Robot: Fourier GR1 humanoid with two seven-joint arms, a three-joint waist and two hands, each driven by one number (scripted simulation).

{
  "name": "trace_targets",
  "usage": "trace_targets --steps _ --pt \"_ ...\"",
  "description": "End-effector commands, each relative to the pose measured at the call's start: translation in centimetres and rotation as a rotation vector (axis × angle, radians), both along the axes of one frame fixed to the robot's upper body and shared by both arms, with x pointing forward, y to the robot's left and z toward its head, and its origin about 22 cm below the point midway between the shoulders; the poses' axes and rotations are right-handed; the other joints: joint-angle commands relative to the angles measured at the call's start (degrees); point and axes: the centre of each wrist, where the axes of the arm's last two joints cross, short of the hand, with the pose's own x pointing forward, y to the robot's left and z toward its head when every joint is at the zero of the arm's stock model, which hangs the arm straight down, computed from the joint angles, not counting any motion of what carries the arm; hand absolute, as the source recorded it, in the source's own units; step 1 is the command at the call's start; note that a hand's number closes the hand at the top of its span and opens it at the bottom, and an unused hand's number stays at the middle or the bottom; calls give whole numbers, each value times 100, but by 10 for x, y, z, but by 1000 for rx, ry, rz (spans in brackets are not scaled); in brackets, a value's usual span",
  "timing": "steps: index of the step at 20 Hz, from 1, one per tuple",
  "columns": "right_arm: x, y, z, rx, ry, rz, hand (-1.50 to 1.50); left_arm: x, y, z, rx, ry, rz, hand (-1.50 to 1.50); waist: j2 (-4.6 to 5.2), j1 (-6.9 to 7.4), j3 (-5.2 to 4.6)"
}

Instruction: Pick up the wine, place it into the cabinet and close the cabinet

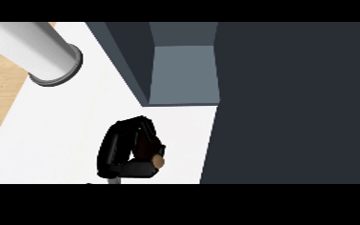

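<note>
The wine point(156, 161) is sitting inside the curled fingers of a black hand point(125, 148) low on the white counter point(63, 133). Only a small tan, round end of the bottle is showing, at the hand's lower right; the dark body is mostly hidden by the fingers and thumb wrapping round it. Whether the bottle is touching the counter or being held off it cannot be told from this steep angle. The hand is entering from the lower edge, left of centre, so which arm it belongs to is unclear, and no second hand is showing.

Above and to the right of the hand, the cabinet point(184, 71) is standing open, its grey interior visible between dark walls. Its dark door point(281, 105) is filling the right side of the view, reaching down past the hand, which is lying well left of the door's edge. At the upper left, a pale cylinder point(44, 55) with a grey rim is lying tilted across the counter's corner.
</note>
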Motion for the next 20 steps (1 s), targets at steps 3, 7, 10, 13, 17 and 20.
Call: trace_targets --steps 3,7,10,13,17,20 --pt "-41 -11 34 69 -43 32 -150 22 -13 14 45 -16 77 150 10 -20 -8" --pt "-36 -16 35 77 -39 42 -150 31 -34 14 111 -5 74 150 19 -38 -5" --pt "-37 -17 37 63 -44 37 -150 52 -21 15 120 3 66 150 24 -16 -6" --pt "-43 -19 40 61 -50 44 -150 72 -17 15 133 -13 76 150 24 -83 -8" --pt "-38 -14 33 74 -37 33 -150 87 -34 24 155 11 62 150 23 -41 -9" --pt "-30 -22 35 51 -35 44 -150 98 -47 23 163 19 44 150 44 -60 -7"
